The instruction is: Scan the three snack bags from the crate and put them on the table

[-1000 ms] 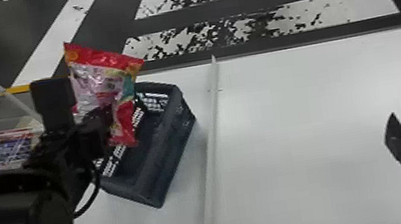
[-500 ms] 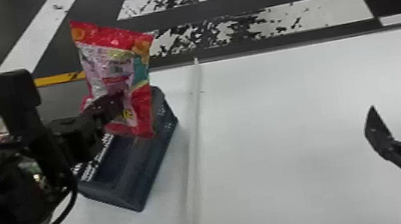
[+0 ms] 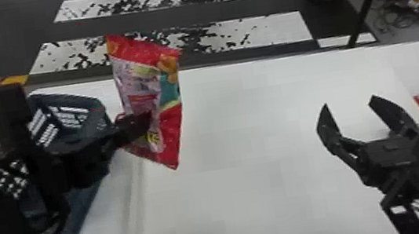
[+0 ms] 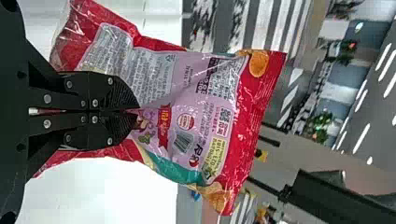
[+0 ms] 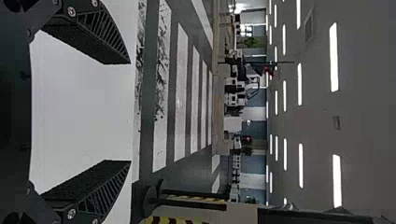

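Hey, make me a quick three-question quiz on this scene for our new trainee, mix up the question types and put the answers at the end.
1. True or false: the right gripper has its fingers closed together.

2. What is the left gripper holding?
A) The crate's rim
B) A mostly red snack bag
C) Nothing

3. Fill in the blank: the dark crate stands toward the robot's ____ end of the white table.

Key: 1. False; 2. B; 3. left
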`<state>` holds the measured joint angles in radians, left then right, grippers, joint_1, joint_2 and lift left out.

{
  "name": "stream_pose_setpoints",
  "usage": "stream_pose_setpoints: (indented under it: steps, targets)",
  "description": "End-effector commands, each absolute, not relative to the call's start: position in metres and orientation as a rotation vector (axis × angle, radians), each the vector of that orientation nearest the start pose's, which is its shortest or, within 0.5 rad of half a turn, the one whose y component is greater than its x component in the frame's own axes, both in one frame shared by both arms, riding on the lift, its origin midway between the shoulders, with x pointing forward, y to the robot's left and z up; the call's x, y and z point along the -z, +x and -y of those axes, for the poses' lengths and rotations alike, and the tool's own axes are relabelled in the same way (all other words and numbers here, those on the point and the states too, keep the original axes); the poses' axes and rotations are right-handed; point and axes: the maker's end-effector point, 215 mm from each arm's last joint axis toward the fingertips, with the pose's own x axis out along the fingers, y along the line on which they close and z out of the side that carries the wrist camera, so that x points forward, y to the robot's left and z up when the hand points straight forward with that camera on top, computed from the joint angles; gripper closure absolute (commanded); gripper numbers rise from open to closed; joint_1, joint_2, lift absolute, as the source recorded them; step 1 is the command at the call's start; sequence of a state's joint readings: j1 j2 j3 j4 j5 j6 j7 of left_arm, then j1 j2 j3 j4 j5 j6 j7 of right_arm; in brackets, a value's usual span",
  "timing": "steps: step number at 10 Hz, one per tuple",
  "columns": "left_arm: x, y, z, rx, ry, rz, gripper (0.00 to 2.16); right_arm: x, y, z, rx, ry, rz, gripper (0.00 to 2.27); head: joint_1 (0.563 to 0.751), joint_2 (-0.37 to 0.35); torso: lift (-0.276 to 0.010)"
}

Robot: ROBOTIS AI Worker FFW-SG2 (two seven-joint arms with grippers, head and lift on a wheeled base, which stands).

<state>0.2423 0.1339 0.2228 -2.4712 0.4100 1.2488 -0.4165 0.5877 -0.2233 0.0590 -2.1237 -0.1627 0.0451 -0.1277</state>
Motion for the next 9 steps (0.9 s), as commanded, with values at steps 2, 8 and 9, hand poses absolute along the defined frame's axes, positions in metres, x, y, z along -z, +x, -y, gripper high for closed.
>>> stream_pose_setpoints:
  steps: [2, 8, 9]
  targets:
    - [0.366, 0.411, -0.088, 0.670, -0.205, -0.641, 1.92, 0.335, 0.429, 0.256, 0.012, 0.012, -0.068, 0.13, 0.695, -0.114, -0.094]
    - [0.439, 0.385, 0.064, 1.041, -0.196, -0.829, 1.91, 0.321, 0.442, 0.271, 0.044, 0.066, -0.037, 0.13, 0.695, -0.350, -0.094]
    - [0.455, 0.382, 0.079, 1.067, -0.170, -0.847, 1.91, 0.322, 0.444, 0.271, 0.046, 0.071, -0.038, 0.13, 0.695, -0.350, -0.094]
